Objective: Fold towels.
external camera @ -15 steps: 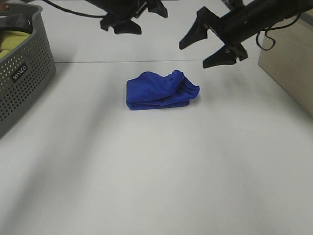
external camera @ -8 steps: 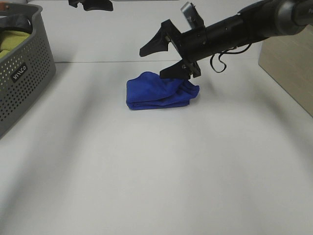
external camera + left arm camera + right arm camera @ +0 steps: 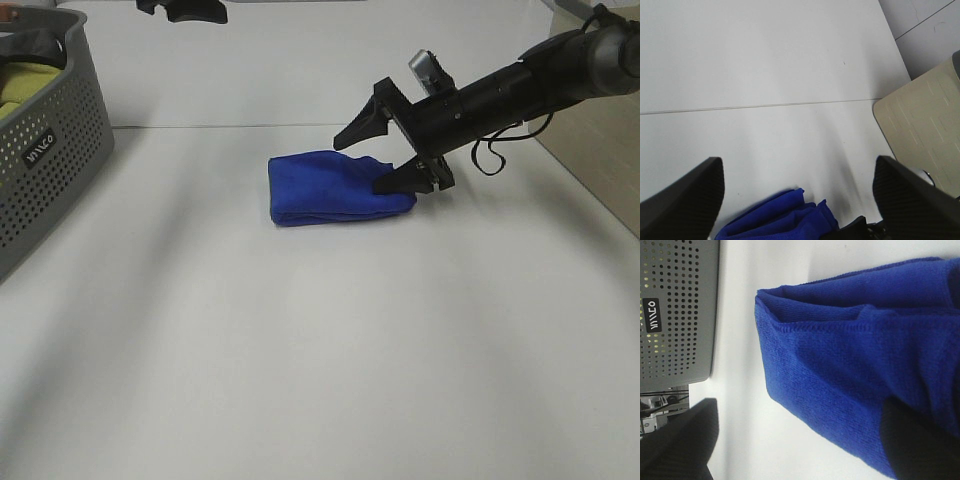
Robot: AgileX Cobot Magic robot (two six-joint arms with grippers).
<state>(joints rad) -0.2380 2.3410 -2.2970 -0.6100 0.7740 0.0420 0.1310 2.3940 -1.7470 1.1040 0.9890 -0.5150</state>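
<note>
A blue towel (image 3: 325,188) lies folded in a flat bundle on the white table (image 3: 320,350). My right gripper (image 3: 360,167) is open and low over the towel's right end; one finger touches the cloth and the other stands above it. In the right wrist view the towel (image 3: 850,365) fills the space between the spread fingers of the gripper (image 3: 800,440). My left gripper (image 3: 185,10) is at the far edge of the table, mostly cut off. The left wrist view shows it (image 3: 800,200) open and empty, with the towel (image 3: 780,220) far below.
A grey perforated basket (image 3: 50,150) holding cloth stands at the left edge; it also shows in the right wrist view (image 3: 675,310). A beige box (image 3: 600,170) stands at the right edge, also in the left wrist view (image 3: 920,135).
My right gripper swung left over the towel, then came down onto its right end. The towel now lies flatter and slightly further right. The left gripper drew back to the far edge.
</note>
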